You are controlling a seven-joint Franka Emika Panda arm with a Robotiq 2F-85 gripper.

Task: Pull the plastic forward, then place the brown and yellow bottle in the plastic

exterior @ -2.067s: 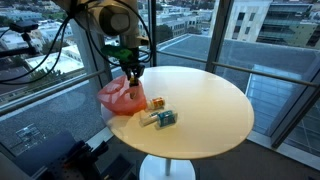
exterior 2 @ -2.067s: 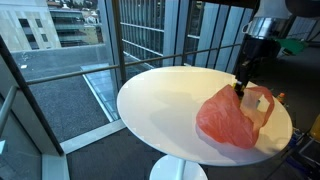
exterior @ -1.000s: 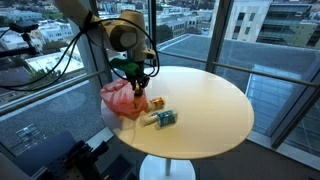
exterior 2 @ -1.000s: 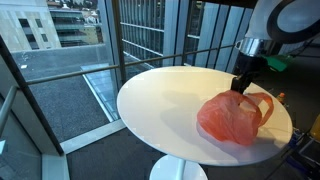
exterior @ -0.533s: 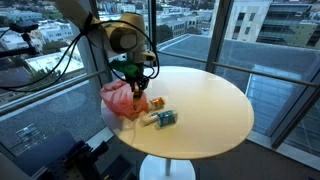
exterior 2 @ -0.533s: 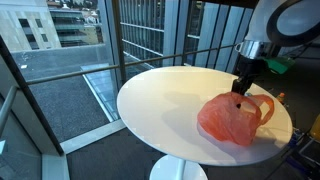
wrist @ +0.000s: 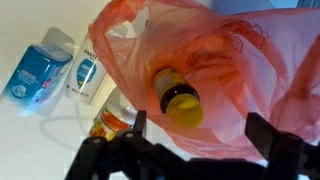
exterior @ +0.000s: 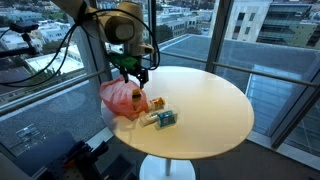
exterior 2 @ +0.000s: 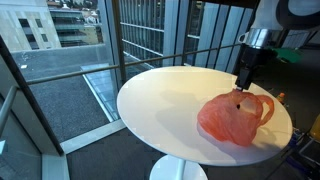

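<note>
I have the gripper [wrist: 196, 128] hovering just above the red plastic bag [wrist: 235, 60], and in the wrist view its two fingers [wrist: 137, 124] stand wide apart with nothing between them. The brown bottle with the yellow cap [wrist: 180, 100] lies inside the mouth of the bag, cap end towards the camera, with the thin red film gathered round it. In both exterior views the bag [exterior: 120, 97] [exterior 2: 232, 118] sits at the edge of the round table [exterior: 212, 100] [exterior 2: 160, 100], and the gripper [exterior: 131, 72] [exterior 2: 243, 84] hangs over its top, apart from the plastic as far as I can tell. Outside the bag, just beside its left edge in the wrist view, a clear bottle with an orange label [wrist: 112, 121] lies on the tabletop. Farther left of it lie two blue-and-white bottles [wrist: 42, 70], side by side with a narrow gap between them
</note>
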